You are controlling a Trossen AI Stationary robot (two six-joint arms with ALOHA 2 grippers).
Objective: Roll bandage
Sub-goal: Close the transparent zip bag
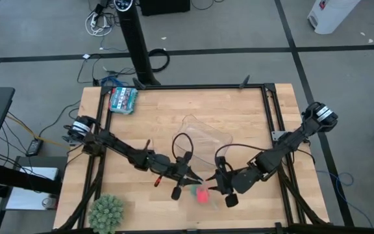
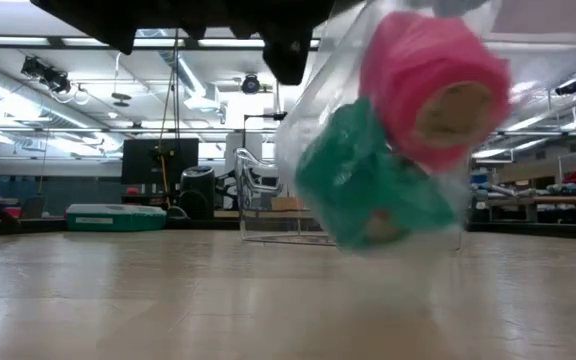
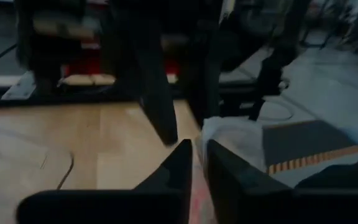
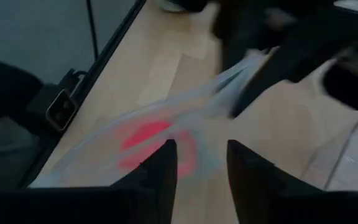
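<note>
The bandage is a chunky pink roll inside a clear plastic bag, next to a teal roll. In the low view the bag shows blurred, its bottom close above the tabletop near the front edge. My left gripper is at the bag's upper part, its fingers almost together. My right gripper stands open just right of it, its fingers slanting down toward the bag and the pink roll without visibly touching them. My left gripper holds the clear bag by its upper edge, pinched between the two nearly closed fingers, which come about level from the table's left. The bag runs slanting down from there, with the two rolls in its lower end. How many layers are pinched I cannot tell.
A clear plastic tray lies at the table's middle and shows behind the bag in the low view. A teal box sits at the far left corner. A green spiky ball rests at the near left corner.
</note>
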